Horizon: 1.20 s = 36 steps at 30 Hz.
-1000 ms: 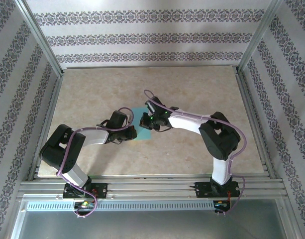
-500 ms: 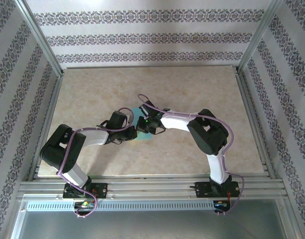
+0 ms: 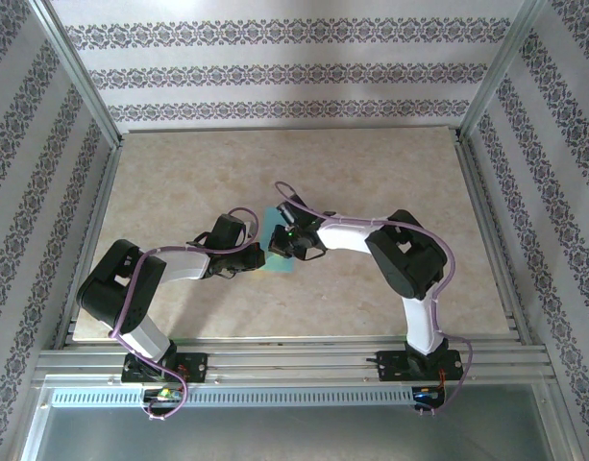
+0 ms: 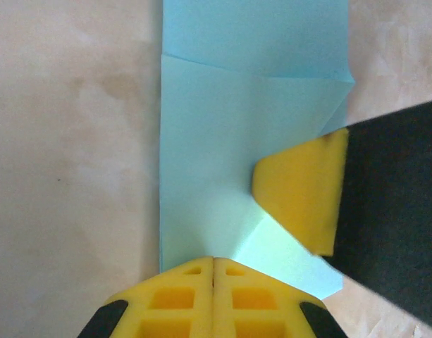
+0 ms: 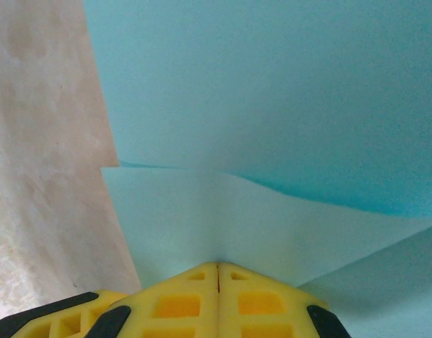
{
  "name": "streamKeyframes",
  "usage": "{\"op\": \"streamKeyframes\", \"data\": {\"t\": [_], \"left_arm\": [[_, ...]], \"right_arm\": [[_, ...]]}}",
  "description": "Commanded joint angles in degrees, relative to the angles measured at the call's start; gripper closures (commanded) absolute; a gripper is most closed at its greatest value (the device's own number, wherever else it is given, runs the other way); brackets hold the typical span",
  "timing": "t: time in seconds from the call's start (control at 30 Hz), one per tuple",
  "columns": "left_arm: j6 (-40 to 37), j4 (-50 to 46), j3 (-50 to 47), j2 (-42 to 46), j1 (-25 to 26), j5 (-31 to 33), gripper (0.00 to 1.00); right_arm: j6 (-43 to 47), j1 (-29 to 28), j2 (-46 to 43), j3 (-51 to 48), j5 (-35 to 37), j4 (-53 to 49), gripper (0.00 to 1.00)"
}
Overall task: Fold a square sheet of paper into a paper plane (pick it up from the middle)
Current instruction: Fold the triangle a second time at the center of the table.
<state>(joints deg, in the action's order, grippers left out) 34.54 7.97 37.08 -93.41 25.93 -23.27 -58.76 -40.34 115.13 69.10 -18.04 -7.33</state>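
1. Watching the paper point(image 4: 223, 141): it lies flat on the table point(image 3: 371, 173), partly folded. One flap is laid over it, and the creases meet toward one edge. I see no dart shape yet.
2. On the paper, the right gripper point(image 5: 218, 269) has its jaws clenched on nothing. Its tip presses down where a flap lifts just ahead of it. From the left wrist view, its yellow pad point(image 4: 300, 190) sits on the paper's folded corner.
3. At the paper's near edge, the left gripper point(image 4: 213, 262) is also clenched and empty. Its tip seems to pin the sheet.
4. Over the last second the right arm's elbow swung in toward the paper. Its tip came down onto the sheet and then eased back a little. The left arm and the paper held their place.
5. I read that as a pressing stroke setting an early crease, so most of the folds remain. If the pin slips, the paper may skid.
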Motion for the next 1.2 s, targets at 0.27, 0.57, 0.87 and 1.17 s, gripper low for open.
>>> {"op": "streamKeyframes", "data": {"t": [0.27,0.57,0.87,1.17], "left_arm": [[0.42,-7.68,-3.42,-2.3,0.64,3.49,1.0],[0.17,-7.54,-2.2,-2.4,0.62,2.96,1.0],[0.19,-7.35,-1.51,-2.4,0.64,2.8,1.0],[0.35,-7.01,-1.7,-2.49,0.64,2.61,1.0]], "right_arm": [[5.61,9.31,-1.59,-7.08,1.35,7.67,1.0],[11.97,14.12,-8.63,-10.56,-2.13,14.6,1.0],[5.55,5.02,-10.28,-10.14,-0.68,12.78,1.0],[1.63,0.11,-3.62,-6.38,-2.29,13.04,1.0]]}}
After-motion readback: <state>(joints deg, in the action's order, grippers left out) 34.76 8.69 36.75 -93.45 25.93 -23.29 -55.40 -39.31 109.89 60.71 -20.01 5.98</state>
